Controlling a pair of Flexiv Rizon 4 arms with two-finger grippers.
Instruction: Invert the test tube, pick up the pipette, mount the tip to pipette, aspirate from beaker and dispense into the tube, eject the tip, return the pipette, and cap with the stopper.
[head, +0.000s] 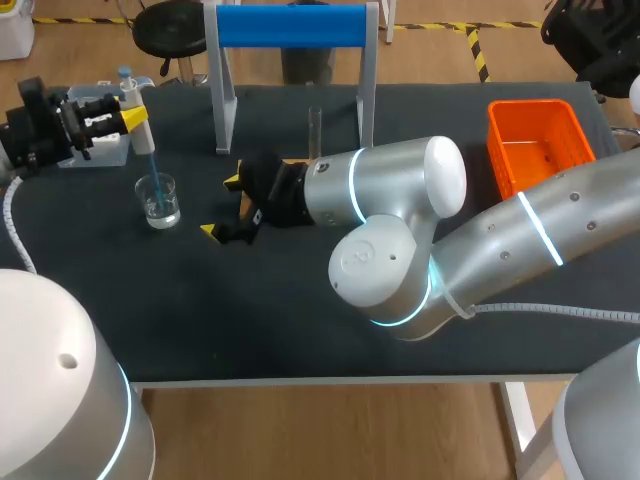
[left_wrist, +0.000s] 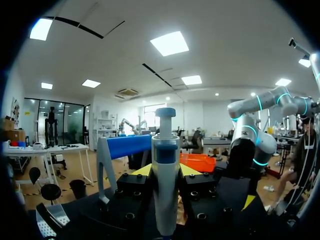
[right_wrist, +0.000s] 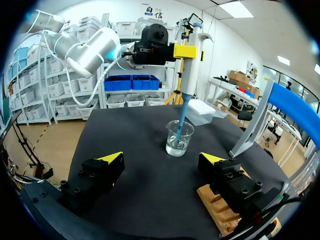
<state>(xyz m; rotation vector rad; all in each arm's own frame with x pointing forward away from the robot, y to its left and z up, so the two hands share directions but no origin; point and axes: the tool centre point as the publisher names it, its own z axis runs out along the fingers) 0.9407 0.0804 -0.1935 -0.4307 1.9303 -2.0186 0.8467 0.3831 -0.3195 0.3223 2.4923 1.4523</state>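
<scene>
My left gripper (head: 128, 117) is shut on the white pipette (head: 128, 92), which it holds upright over the glass beaker (head: 158, 200). The pipette's blue tip (head: 150, 165) dips into the clear liquid. In the left wrist view the pipette (left_wrist: 165, 190) stands between the two fingers of the left gripper (left_wrist: 165, 171). My right gripper (head: 221, 206) hovers open and empty just right of the beaker. From the right wrist, the right gripper (right_wrist: 160, 159) faces the beaker (right_wrist: 178, 139) and the pipette (right_wrist: 192, 65). The test tube (head: 314, 130) stands upright behind my right arm's wrist.
A white frame with a blue bar (head: 290, 28) stands at the back middle. An orange bin (head: 535, 145) sits at the back right. A white tip box (head: 95, 152) lies under my left gripper. A wooden block (right_wrist: 220, 210) lies under the right gripper's finger.
</scene>
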